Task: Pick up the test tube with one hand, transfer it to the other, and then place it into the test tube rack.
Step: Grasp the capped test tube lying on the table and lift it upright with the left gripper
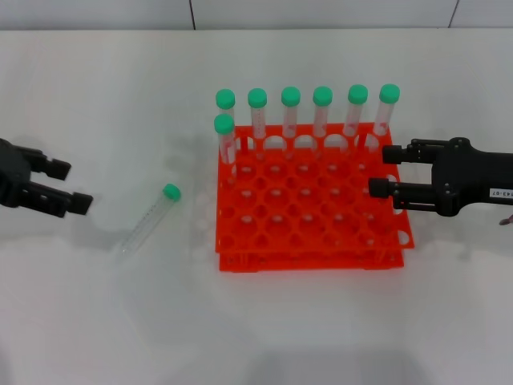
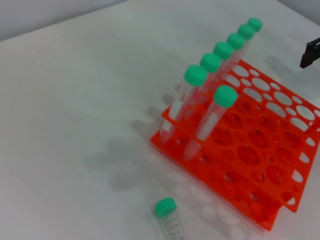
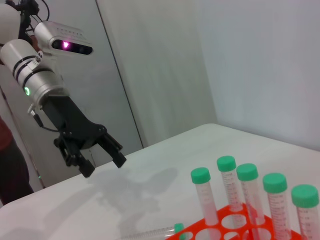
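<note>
— Where's the loose test tube [image 1: 150,216]?

— Lying on its side on the smooth white table [image 1: 96,321], just left of the test tube rack [image 1: 309,208], green screw cap pointing up toward the rack's back corner. Slim clear plastic, nothing touching it.

— And the rack itself?

— Bright orange plastic, square, two tiers, a grid of round holes. Seven more tubes stand upright in it: six along the back row [image 1: 323,112], and one [image 1: 225,138] just in front at the left end. All have the same rounded green caps.

— What about the arms?

— The left gripper [image 1: 74,186] hovers off to the left, well apart from the lying tube, matte black fingers spread wide and holding nothing. From the right wrist view you can see its silver cylindrical wrist [image 3: 30,75] with a small green light.

— The right one?

— The right gripper [image 1: 381,171] hangs over the rack's right edge, fingers parted and empty, pointing in toward the rack. There's a small white label [image 1: 498,193] on its black body
</note>
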Robot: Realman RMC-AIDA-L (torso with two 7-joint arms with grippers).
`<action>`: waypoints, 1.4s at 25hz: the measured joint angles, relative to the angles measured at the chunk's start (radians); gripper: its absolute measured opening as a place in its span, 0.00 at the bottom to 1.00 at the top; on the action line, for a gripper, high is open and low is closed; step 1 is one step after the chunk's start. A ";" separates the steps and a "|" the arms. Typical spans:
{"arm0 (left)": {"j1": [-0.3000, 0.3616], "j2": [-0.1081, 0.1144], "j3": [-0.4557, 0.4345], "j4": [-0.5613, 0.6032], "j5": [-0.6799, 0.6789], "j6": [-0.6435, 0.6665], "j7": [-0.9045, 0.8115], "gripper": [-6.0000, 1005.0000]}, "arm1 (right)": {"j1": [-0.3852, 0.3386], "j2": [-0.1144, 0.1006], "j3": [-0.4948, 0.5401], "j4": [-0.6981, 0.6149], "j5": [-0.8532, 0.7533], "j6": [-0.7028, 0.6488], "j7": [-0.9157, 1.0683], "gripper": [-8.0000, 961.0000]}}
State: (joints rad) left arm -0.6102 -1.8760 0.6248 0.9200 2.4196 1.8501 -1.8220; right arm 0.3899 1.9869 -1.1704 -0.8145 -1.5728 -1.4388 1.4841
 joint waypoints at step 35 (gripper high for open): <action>-0.117 -0.105 0.071 -0.196 0.232 -0.256 -0.009 0.87 | 0.001 0.014 0.000 0.000 -0.003 0.002 -0.005 0.68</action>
State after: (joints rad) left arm -0.7275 -1.9807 0.6954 0.7238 2.6515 1.5945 -1.8307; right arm 0.3911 2.0007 -1.1704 -0.8145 -1.5754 -1.4373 1.4787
